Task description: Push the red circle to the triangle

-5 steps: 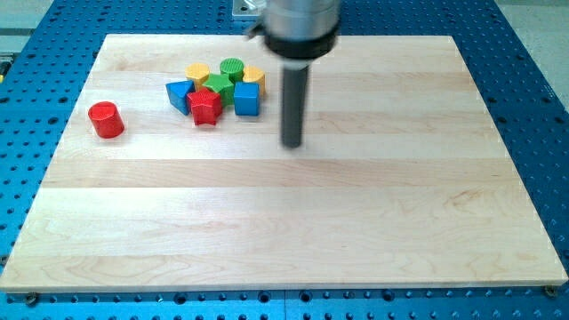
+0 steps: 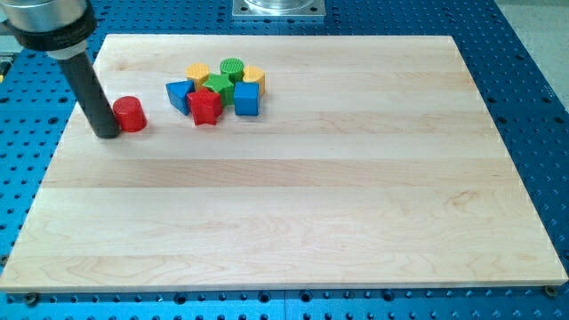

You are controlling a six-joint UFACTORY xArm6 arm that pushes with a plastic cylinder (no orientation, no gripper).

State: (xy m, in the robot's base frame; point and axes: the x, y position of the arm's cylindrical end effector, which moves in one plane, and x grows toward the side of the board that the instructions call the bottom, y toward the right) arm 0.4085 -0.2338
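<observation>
Your tip (image 2: 108, 136) is down on the table (image 2: 293, 204) at the far left, touching the left side of the red circle (image 2: 130, 115). There's no hand on this arm, just the dark rod, so nothing to report as apart or together.

The red circle sits left of the cluster, near it but with a clear gap of bare wood between.

Cluster, far-left part of the table, blocks packed touching:
- blue triangle (image 2: 180, 95) at the cluster's left edge, closest block to the red circle
- red block (image 2: 204, 107) just right of it on the near side; exact shape hard to make out
- green block (image 2: 219, 87) in the middle, shape unclear
- blue cube (image 2: 246, 99) at the right
- yellow block (image 2: 197, 72) far left of the cluster
- green cylinder (image 2: 232, 68) at the far edge
- yellow block (image 2: 254, 76) far right, partly hidden behind the blue cube

The rod leans up and left from the tip into its grey mount at the view's top-left corner.
</observation>
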